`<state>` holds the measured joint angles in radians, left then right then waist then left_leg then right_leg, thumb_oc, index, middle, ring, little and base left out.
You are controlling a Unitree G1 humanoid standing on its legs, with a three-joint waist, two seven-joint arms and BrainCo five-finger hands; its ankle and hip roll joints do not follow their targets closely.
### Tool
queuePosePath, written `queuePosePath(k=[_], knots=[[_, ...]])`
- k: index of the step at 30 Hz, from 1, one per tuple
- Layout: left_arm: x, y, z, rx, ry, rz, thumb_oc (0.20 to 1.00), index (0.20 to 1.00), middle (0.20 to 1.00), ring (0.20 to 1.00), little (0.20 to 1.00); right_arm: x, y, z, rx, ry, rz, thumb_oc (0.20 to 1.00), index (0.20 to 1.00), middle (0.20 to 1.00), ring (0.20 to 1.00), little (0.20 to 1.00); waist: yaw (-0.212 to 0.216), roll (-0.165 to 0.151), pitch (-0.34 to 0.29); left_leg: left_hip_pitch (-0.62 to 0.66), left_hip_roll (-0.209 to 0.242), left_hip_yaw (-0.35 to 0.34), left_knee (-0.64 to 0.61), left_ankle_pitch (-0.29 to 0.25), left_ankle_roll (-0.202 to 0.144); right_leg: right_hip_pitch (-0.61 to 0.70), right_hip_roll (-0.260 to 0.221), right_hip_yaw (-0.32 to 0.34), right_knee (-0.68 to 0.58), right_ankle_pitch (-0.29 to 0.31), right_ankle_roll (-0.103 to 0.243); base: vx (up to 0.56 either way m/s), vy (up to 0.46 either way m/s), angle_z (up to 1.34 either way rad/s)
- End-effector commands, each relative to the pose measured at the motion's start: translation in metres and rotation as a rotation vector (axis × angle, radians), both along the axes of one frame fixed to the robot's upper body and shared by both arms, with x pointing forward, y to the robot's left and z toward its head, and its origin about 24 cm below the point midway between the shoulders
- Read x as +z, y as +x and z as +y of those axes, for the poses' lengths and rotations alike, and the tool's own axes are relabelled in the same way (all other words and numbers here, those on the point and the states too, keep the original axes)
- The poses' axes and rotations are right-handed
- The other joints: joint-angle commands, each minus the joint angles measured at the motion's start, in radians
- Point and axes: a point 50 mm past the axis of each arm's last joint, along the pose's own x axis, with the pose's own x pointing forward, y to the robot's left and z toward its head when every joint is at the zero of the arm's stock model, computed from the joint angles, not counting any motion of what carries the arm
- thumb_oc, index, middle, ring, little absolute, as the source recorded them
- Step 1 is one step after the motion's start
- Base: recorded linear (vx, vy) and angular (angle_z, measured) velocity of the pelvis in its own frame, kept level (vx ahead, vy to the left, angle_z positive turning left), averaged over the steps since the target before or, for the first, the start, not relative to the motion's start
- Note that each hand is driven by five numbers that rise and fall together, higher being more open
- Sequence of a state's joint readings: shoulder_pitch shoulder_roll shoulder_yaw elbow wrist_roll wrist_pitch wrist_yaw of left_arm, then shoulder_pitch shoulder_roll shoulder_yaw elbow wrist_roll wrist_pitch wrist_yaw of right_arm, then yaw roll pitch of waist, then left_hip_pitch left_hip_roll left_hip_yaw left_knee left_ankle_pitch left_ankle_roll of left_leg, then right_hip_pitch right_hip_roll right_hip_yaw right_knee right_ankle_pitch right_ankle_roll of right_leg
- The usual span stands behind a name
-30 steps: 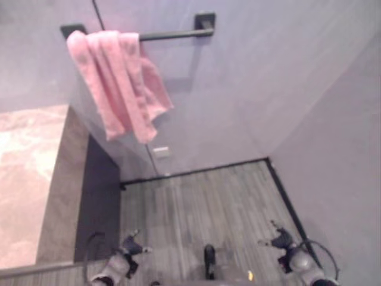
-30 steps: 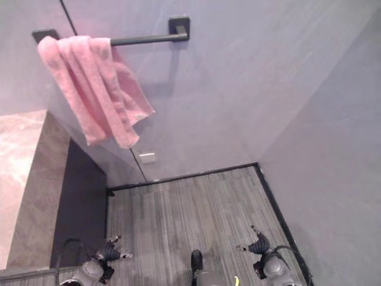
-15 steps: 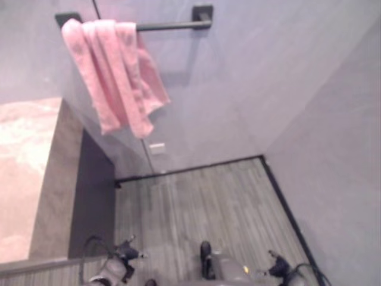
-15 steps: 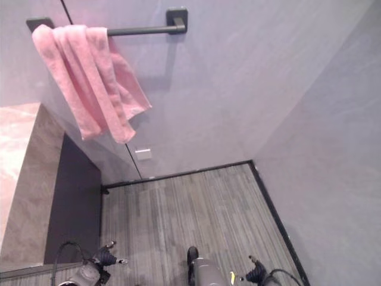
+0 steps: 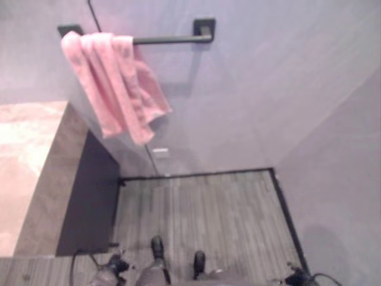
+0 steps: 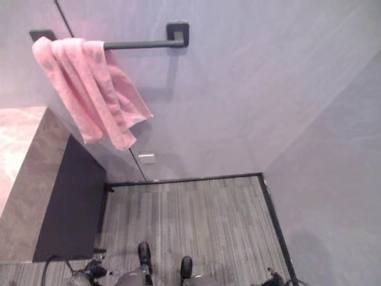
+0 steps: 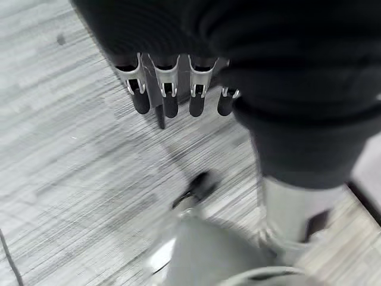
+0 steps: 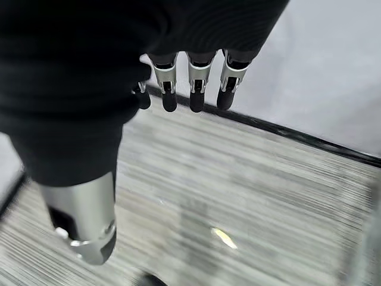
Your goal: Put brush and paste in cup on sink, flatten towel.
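Grey walls meet in a corner over a striped grey floor [image 6: 196, 214] edged by a dark baseboard. At far left a stone counter [image 5: 27, 173] stands over a dark cabinet front [image 5: 89, 196]. Above it the pink towel [image 5: 113, 83] hangs bunched on the left end of a black bar [image 5: 169, 39], the rest of the bar bare. The left hand [image 7: 169, 83] hangs low over the floor, fingers straight, empty. The right hand [image 8: 190, 74] does likewise near the baseboard

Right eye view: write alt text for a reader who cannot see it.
A bunched pink terry towel hangs over the left end of a black wall-mounted bar on a grey wall. Below are a marble-topped counter and grey plank floor.
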<state>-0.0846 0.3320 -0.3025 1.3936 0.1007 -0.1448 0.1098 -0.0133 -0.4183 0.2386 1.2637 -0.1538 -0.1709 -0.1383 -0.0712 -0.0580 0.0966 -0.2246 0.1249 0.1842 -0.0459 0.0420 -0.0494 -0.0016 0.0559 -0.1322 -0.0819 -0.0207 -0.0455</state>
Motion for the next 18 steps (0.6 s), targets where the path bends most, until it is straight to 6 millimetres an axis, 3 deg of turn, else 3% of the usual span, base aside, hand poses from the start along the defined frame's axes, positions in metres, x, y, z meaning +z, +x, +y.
queuePosePath(k=[1, 3, 4, 9, 11, 13, 15, 16, 18], knots=[[0.008, 0.017, 0.01, -0.052, 0.047, -0.036, 1.0, 1.0, 1.0, 1.0, 1.0, 0.005, 0.004, -0.002, -0.057, 0.02, -0.078, 1.0, 1.0, 1.0, 1.0, 1.0, -0.034, -0.02, -0.029, 0.041, -0.066, 0.043, 0.138, -0.061, 0.032, -0.016, -0.13, 0.013, 0.213, -0.096, 0.104, 0.33, 0.298, -0.33], [0.009, 0.019, 0.009, -0.07, 0.046, -0.043, 1.0, 1.0, 1.0, 1.0, 1.0, 0.005, 0.007, 0.001, -0.053, 0.034, -0.095, 1.0, 1.0, 1.0, 1.0, 1.0, -0.034, -0.018, -0.037, 0.046, -0.074, 0.058, 0.154, -0.084, 0.043, -0.008, -0.144, 0.026, 0.211, -0.09, 0.116, 0.31, 0.358, -0.2], [0.01, 0.024, 0.007, -0.095, 0.044, -0.064, 1.0, 1.0, 1.0, 1.0, 1.0, 0.003, 0.011, 0.012, -0.001, 0.062, -0.099, 1.0, 1.0, 1.0, 1.0, 1.0, -0.033, -0.013, -0.046, 0.061, -0.088, 0.089, 0.174, -0.118, 0.058, 0.004, -0.173, 0.042, 0.208, -0.049, 0.137, 0.3, 0.38, -0.3], [0.014, 0.036, 0.004, -0.122, 0.04, -0.108, 1.0, 1.0, 1.0, 1.0, 1.0, -0.003, 0.006, 0.02, 0.017, 0.073, -0.059, 1.0, 1.0, 1.0, 1.0, 1.0, -0.026, -0.007, -0.053, 0.077, -0.099, 0.113, 0.179, -0.14, 0.074, -0.005, -0.193, 0.065, 0.216, 0.008, 0.151, 0.16, 0.228, -0.38], [0.019, 0.051, 0.0, -0.174, 0.041, -0.165, 1.0, 1.0, 1.0, 1.0, 1.0, -0.005, 0.009, 0.03, 0.046, 0.092, -0.065, 1.0, 1.0, 1.0, 1.0, 1.0, -0.029, 0.003, -0.053, 0.098, -0.12, 0.115, 0.164, -0.156, 0.096, -0.019, -0.212, 0.089, 0.239, 0.084, 0.166, 0.18, 0.308, -0.09], [0.02, 0.052, -0.001, -0.18, 0.041, -0.17, 1.0, 1.0, 1.0, 1.0, 1.0, -0.005, 0.01, 0.032, 0.048, 0.096, -0.072, 1.0, 1.0, 1.0, 1.0, 1.0, -0.029, 0.006, -0.053, 0.102, -0.124, 0.116, 0.158, -0.157, 0.099, -0.022, -0.214, 0.093, 0.242, 0.097, 0.171, 0.1, 0.188, -0.07], [0.021, 0.055, -0.003, -0.185, 0.029, -0.194, 1.0, 1.0, 1.0, 1.0, 1.0, 0.0, 0.018, 0.039, -0.006, 0.18, -0.155, 1.0, 1.0, 1.0, 1.0, 1.0, -0.033, 0.013, -0.051, 0.126, -0.141, 0.113, 0.125, -0.16, 0.117, -0.046, -0.223, 0.104, 0.301, 0.133, 0.18, 0.09, 0.261, -0.01], [0.023, 0.059, -0.005, -0.181, 0.017, -0.221, 1.0, 1.0, 1.0, 1.0, 1.0, 0.004, 0.026, 0.042, -0.082, 0.243, -0.233, 1.0, 1.0, 1.0, 1.0, 1.0, -0.033, 0.017, -0.032, 0.142, -0.145, 0.113, 0.099, -0.157, 0.13, -0.101, -0.231, 0.082, 0.405, 0.131, 0.171, 0.02, 0.211, -0.16], [0.023, 0.06, -0.008, -0.156, -0.005, -0.247, 1.0, 1.0, 1.0, 1.0, 1.0, 0.008, 0.034, 0.047, -0.101, 0.278, -0.291, 1.0, 1.0, 1.0, 1.0, 1.0, -0.034, 0.017, -0.005, 0.172, -0.153, 0.104, 0.077, -0.166, 0.134, -0.12, -0.243, 0.022, 0.49, 0.101, 0.175, 0.0, 0.117, -0.2]])
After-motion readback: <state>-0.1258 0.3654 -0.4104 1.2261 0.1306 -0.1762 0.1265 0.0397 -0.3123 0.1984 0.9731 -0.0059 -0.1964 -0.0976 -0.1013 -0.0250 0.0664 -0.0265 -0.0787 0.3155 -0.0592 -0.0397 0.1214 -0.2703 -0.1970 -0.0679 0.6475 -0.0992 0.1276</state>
